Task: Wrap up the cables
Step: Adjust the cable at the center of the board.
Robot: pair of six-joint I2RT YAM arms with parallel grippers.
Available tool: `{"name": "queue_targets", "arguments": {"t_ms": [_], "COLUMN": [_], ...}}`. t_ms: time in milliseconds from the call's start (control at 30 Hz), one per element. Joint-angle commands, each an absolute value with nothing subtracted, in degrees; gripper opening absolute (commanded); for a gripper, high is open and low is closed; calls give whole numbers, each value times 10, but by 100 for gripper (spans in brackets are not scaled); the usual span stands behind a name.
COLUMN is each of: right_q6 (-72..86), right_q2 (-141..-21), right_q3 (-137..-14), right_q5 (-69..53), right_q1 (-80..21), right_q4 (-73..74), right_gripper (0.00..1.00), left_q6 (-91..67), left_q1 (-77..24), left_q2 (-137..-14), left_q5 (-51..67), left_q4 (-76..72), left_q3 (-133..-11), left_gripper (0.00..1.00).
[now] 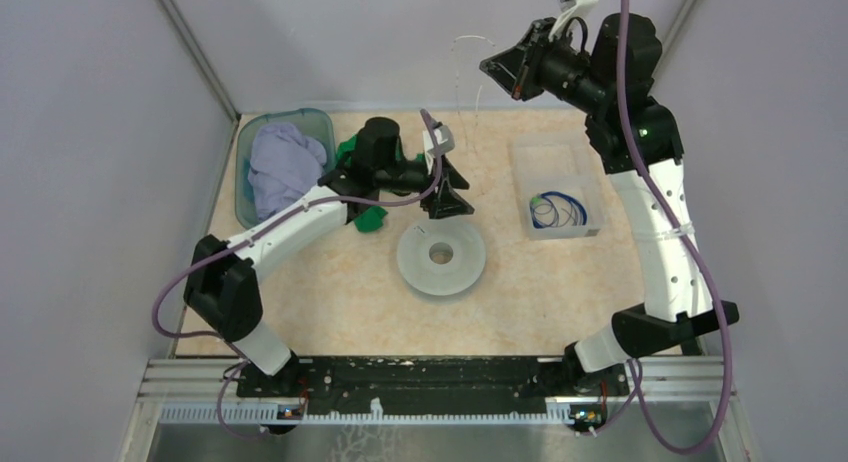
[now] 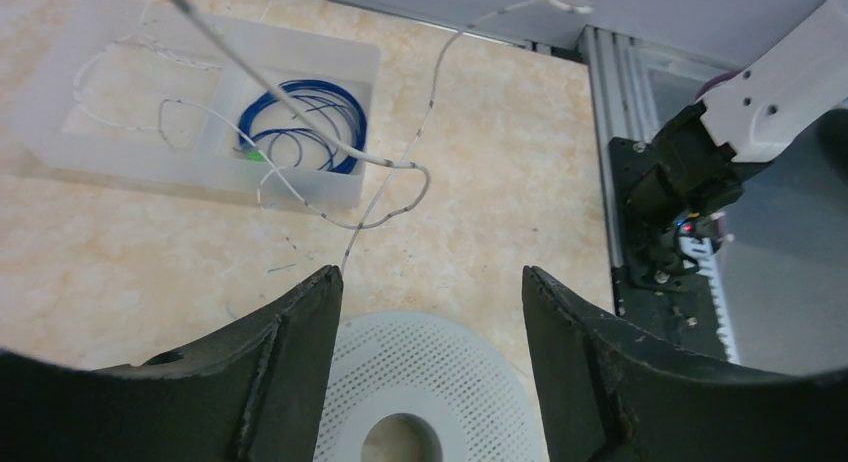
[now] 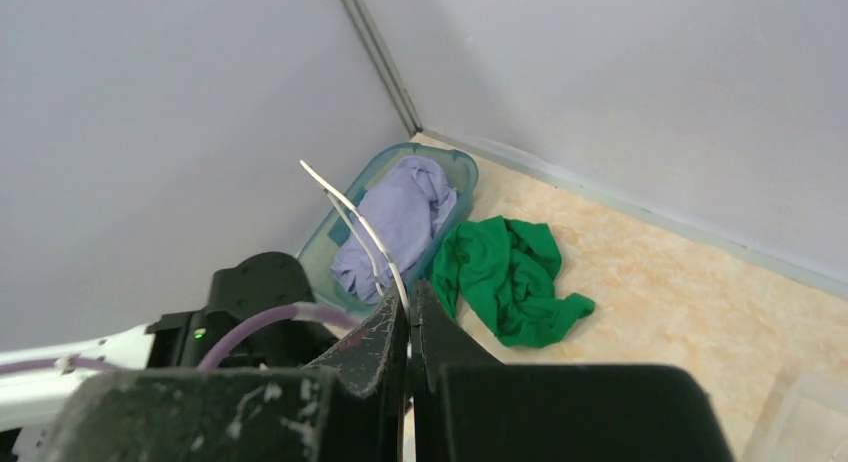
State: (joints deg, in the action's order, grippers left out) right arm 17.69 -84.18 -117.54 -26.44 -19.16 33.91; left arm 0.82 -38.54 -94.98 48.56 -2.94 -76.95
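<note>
The hair-thin whitish cable [image 1: 460, 77] arcs up from my right gripper [image 1: 497, 70], which is raised high at the back and shut on it. A bent loop of it pokes out past the shut jaws [image 3: 352, 208]. The cable hangs down in loose loops [image 2: 395, 187] to the tip of my left gripper's left finger [image 2: 305, 322]. My left gripper [image 2: 430, 274] is open, well above the table, just behind the pale-grey spool [image 2: 430, 372], with nothing between its jaws. The dark blue cable [image 1: 557, 212] lies coiled in the clear tray [image 1: 520, 167], its green bit [image 2: 256, 156] at the coil's edge.
A teal bin [image 1: 243, 147] with a lavender cloth [image 1: 285, 162] stands at the back left. A green cloth [image 3: 510, 267] lies beside it, partly under my left arm [image 1: 300, 227]. Grey walls close in the back and both sides.
</note>
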Motion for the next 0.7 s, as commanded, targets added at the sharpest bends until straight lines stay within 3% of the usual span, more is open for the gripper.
{"name": "queue_targets", "arguments": {"t_ms": [0, 233, 667], "right_q6": [213, 257, 268], "right_q2": [-849, -864, -855], "right_q3": [-1179, -1174, -1156], "right_q5": [-202, -207, -241], "right_q1": [-188, -188, -183], "right_q4": [309, 297, 284], "right_gripper": [0, 0, 0], "left_q6": [154, 288, 371], "left_q1": [-394, -445, -528], "left_q2": [-885, -884, -992], "left_q5": [451, 430, 203], "left_q4": [43, 159, 172], "left_q3": [-761, -816, -910], "left_gripper": [69, 60, 64]}}
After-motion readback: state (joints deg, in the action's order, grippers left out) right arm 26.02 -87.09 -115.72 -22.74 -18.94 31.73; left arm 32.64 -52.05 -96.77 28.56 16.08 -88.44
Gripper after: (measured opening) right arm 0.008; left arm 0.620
